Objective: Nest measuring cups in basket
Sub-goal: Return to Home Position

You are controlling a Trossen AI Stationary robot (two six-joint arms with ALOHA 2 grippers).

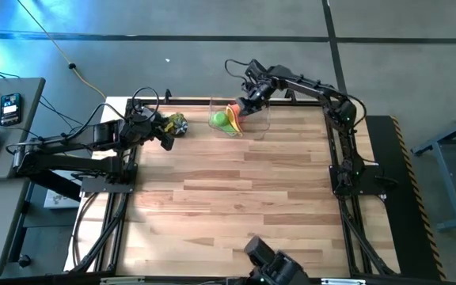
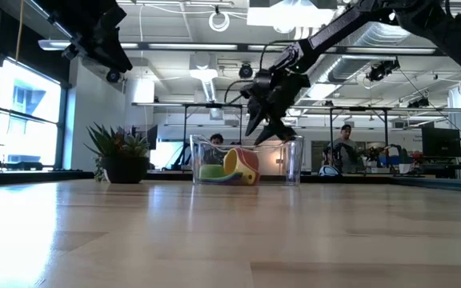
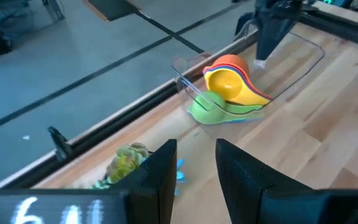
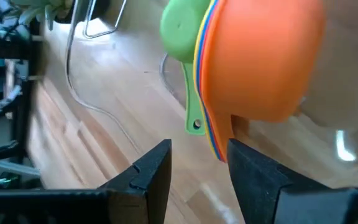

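**Cups binned, right arm to reach for the green cup**

On the wooden table (image 1: pixel 236 198), the clear basket (image 1: pixel 264 120) sits at the far edge, with the nested measuring cups (image 1: pixel 229 119) tipped on their side inside and the green one not yet nested. The right gripper (image 1: pixel 249 104) hangs over them, fingers apart and empty. It should lift straight up before swinging away, so it misses the rim. The left gripper (image 1: pixel 167 136) waits beside the plant (image 1: pixel 178 124), fingers apart.

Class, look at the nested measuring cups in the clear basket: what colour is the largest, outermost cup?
Orange. The outermost cup shows best in the right wrist view.
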